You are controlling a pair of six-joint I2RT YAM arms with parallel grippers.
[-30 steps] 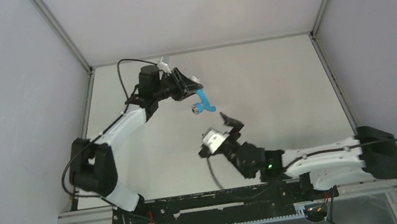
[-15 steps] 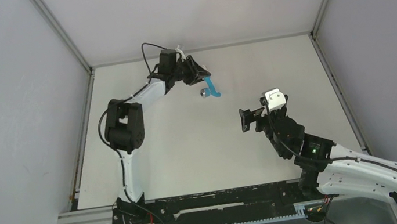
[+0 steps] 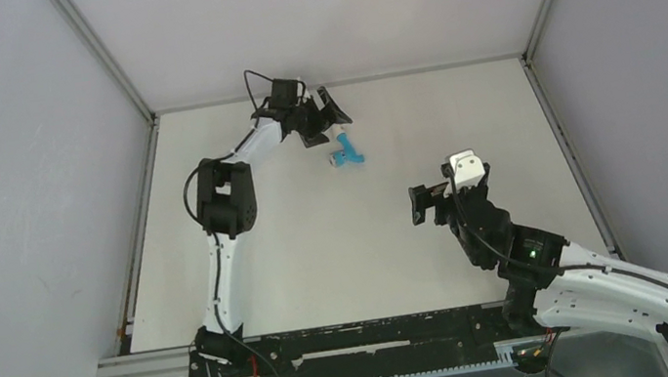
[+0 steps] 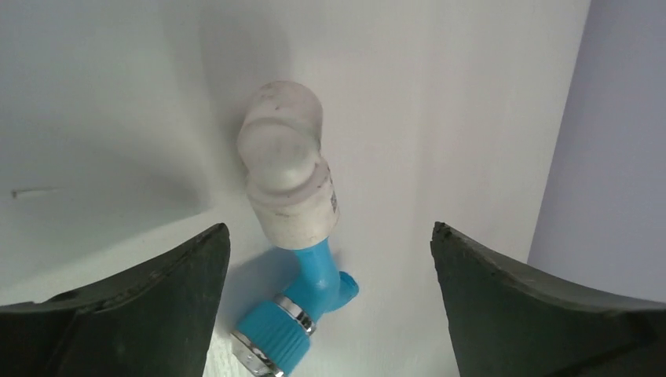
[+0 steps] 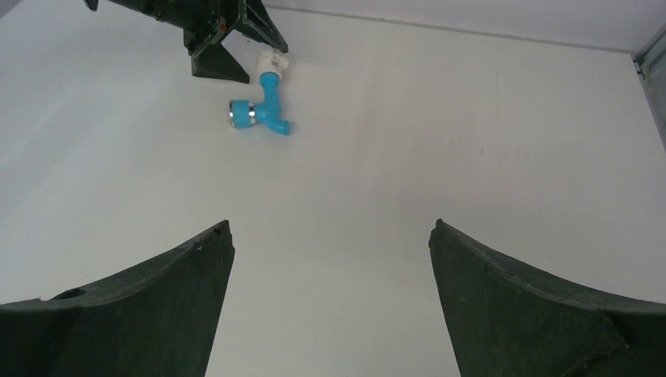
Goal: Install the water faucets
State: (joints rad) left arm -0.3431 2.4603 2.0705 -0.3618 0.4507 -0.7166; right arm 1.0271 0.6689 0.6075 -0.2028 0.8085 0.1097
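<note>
Jaws on both arms stand wide, and neither holds anything. Left gripper [image 3: 329, 123] is reached out to the far side of the table [image 3: 322, 269], tipped down over the blue faucet [image 3: 346, 155], with its two dark fingers spread to either side of the piece and clear of it. In the left wrist view, table surface shows between each finger and the part. The faucet lies on its side on the table, just beside the left fingertips and well apart from the right arm. Its blue stem runs into a short white fitting [image 4: 287, 177], and the two read as one joined piece, with the fitting's rounded end pointing away from the wrist camera. At the near end sits a ribbed blue cap with a chrome ring [image 4: 294, 310], and a short blue stub branches off beside it. Whether the stem is fully seated in the fitting cannot be told from here, since the joint shows only as a step from white to blue. The open fingers straddling the assembly suggest a set-down spot rather than a grasp in hand, because the part rests by its own weight. Right gripper [image 3: 417, 206] hovers above the table's middle-right, its open fingers aimed toward the faucet, which appears small and high in its wrist view. That stance looks like standing by, either keeping clear of the left arm or lined up for a later approach. Judged from the joined parts, the install looks close to done.
</note>
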